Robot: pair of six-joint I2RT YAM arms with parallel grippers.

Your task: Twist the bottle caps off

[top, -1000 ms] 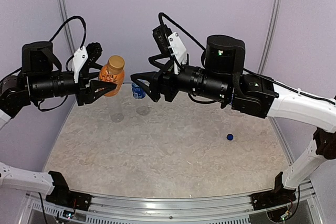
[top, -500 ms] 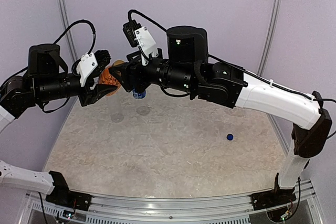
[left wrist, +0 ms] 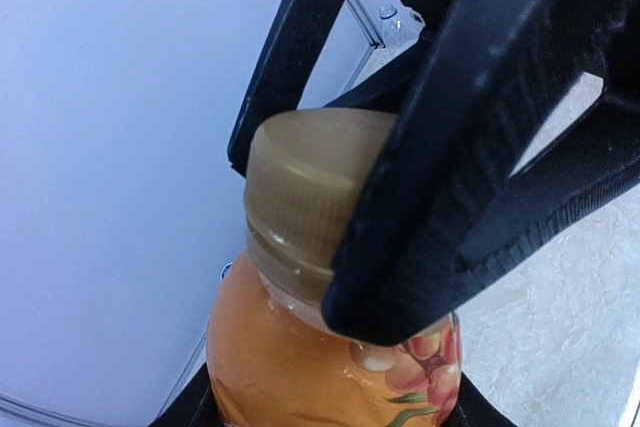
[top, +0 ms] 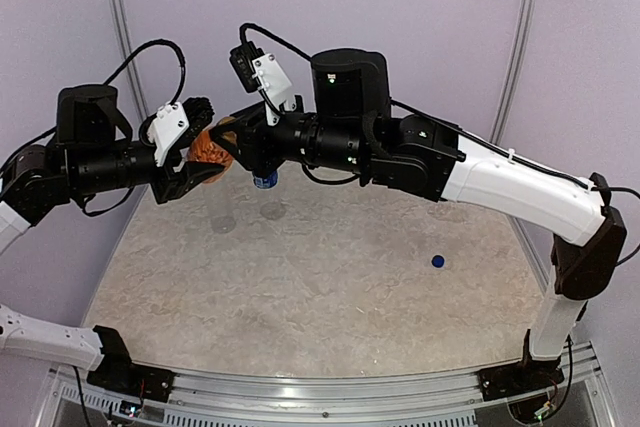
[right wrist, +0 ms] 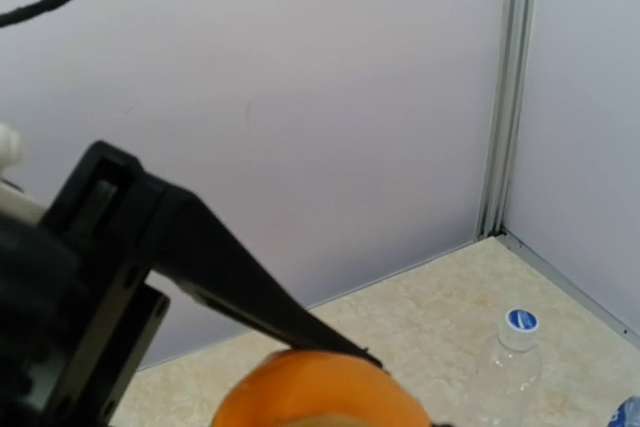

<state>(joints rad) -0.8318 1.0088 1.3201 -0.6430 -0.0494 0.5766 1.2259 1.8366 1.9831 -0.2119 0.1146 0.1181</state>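
Note:
My left gripper (top: pixel 198 163) is shut on the short bottle of orange drink (top: pixel 207 148) and holds it above the table at the back left. In the left wrist view its orange-brown cap (left wrist: pixel 300 197) is uppermost, above the orange body (left wrist: pixel 290 367). My right gripper (top: pixel 228 137) has reached across, and its black fingers (left wrist: pixel 470 167) sit on both sides of that cap, closed against it. The right wrist view shows one finger (right wrist: pixel 240 287) lying along the orange bottle top (right wrist: pixel 320 392). In the top view the right gripper hides the cap.
A blue-labelled bottle (top: pixel 264 179) and one clear bottle (top: pixel 222 215) (top: pixel 272 209) stand on the table below the grippers. The clear bottle with a blue cap (right wrist: pixel 518 322) shows by the corner post. A loose blue cap (top: pixel 438 261) lies at the right.
My right arm has swung left from beside the blue-labelled bottle to the orange bottle's cap, and its jaws have closed in. The left gripper has kept hold of the bottle, which now sits slightly lower.

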